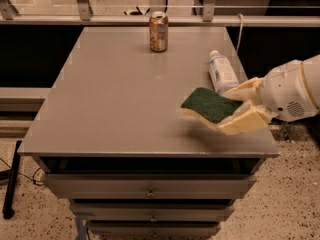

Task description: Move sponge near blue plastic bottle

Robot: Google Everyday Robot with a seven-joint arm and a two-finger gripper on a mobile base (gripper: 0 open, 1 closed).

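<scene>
The sponge [210,105], dark green on top with pale yellow foam below, is held a little above the grey table [115,99] near its right front. My gripper [243,107] comes in from the right and is shut on the sponge's right end. The blue plastic bottle [222,72], whitish with a white cap and a pale bluish label, lies on its side on the table just behind the sponge, near the right edge. The sponge's far edge sits close to the bottle's lower end.
A brown drink can [158,32] stands upright at the back middle of the table. The table's right edge [260,129] runs just under my gripper. Drawers [150,189] sit below the front edge. A railing [150,6] runs behind the table.
</scene>
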